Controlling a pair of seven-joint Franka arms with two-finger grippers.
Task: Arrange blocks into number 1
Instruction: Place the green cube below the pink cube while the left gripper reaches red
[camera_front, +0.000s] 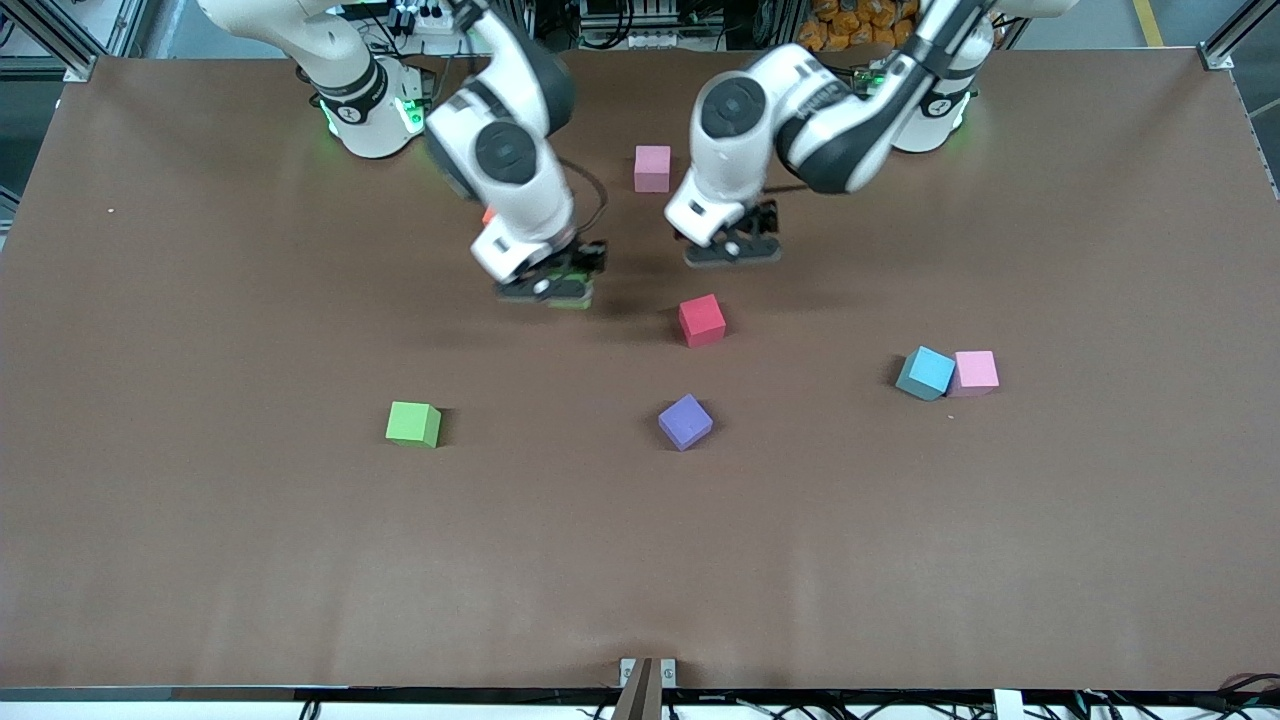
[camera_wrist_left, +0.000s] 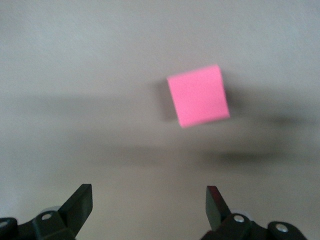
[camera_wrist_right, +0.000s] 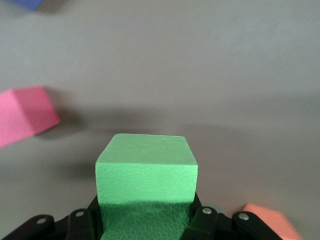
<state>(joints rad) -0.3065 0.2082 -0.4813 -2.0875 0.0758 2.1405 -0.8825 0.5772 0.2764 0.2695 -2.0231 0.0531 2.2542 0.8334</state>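
1. Blocks of matte foam were scattered over the brown table (camera_front: 200, 560); both arms reached down over its middle.
2. The right gripper (camera_front: 548, 288) hung above the tabletop, clenched on a light green foam cube (camera_wrist_right: 146, 170), with the red foam cube (camera_front: 702, 320) lying near it, toward the left arm's end.
3. The left gripper (camera_front: 735, 250) hovered high above the table, fingers (camera_wrist_left: 80, 202) spread wide, grasping nothing.
4. A second light green foam cube (camera_front: 413, 424) and a purple foam cube (camera_front: 685, 421) lay nearer the front camera, well apart from both grippers.
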